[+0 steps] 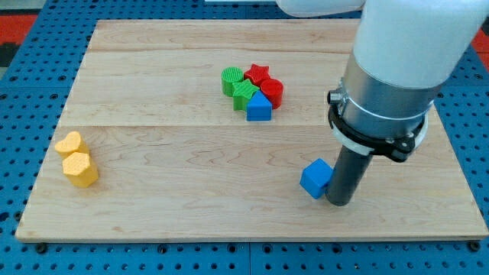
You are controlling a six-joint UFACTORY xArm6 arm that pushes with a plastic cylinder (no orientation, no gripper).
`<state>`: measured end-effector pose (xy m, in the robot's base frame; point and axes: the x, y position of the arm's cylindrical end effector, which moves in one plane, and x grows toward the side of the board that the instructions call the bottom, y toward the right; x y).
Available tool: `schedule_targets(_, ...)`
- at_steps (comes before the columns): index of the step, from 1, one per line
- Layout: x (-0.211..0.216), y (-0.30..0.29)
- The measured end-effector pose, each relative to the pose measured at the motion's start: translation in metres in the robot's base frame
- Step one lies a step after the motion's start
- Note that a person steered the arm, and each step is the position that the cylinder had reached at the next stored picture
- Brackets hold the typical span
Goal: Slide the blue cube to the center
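Observation:
The blue cube (315, 178) lies on the wooden board (191, 168) at the view's lower right. My tip (339, 202) stands right against the cube's right side, touching or nearly touching it. The rod rises from there into the large white and grey arm at the view's upper right.
A cluster sits near the board's upper middle: a green round block (231, 79), a green block (244, 95), a red star (257, 74), a red round block (273, 91) and a blue triangular block (259, 108). A yellow heart-shaped block (69, 143) and a yellow block (80, 169) lie at the left.

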<state>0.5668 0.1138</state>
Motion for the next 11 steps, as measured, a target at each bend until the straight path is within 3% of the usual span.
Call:
schedule_targets(2, -0.015, -0.061)
schedule_targets(3, -0.013, -0.053)
schedule_targets(4, -0.002, 0.027)
schedule_targets(6, -0.037, -0.054)
schedule_targets(7, -0.065, -0.058)
schedule_targets(10, -0.07, -0.159)
schedule_targets(11, -0.053, -0.157)
